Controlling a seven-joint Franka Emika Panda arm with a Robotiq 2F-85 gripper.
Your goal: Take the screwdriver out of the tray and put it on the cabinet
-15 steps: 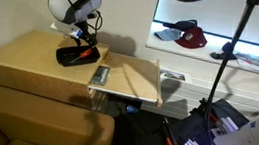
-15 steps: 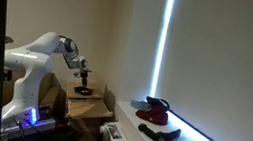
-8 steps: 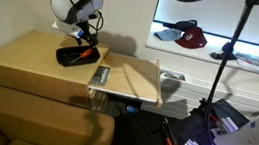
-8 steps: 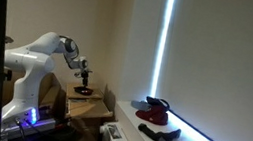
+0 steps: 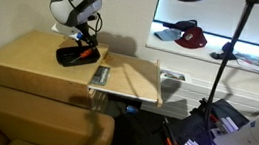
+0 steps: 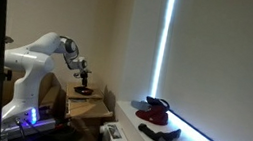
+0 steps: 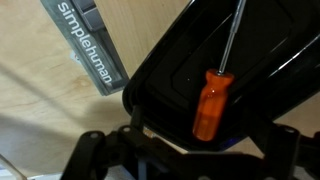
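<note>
The screwdriver [image 7: 208,103], with an orange-red handle and a thin metal shaft, lies in the black tray [image 7: 170,75]. The tray sits on the tan cabinet top [image 7: 40,105]. In the wrist view my gripper [image 7: 195,150] hangs just over the handle end. Its dark fingers stand apart on either side and hold nothing. In an exterior view the gripper [image 5: 84,38] is directly above the tray [image 5: 71,56], near the back of the cabinet [image 5: 30,61]. In an exterior view the gripper [image 6: 82,74] and the tray [image 6: 83,91] are small.
A grey flat item marked "simplehuman" [image 7: 88,45] lies on the cabinet beside the tray, near the front edge [image 5: 99,75]. A white shelf holds a red cap [image 5: 187,34]. A black stand [image 5: 228,55] rises beside the cabinet. A brown seat [image 5: 32,120] stands in front.
</note>
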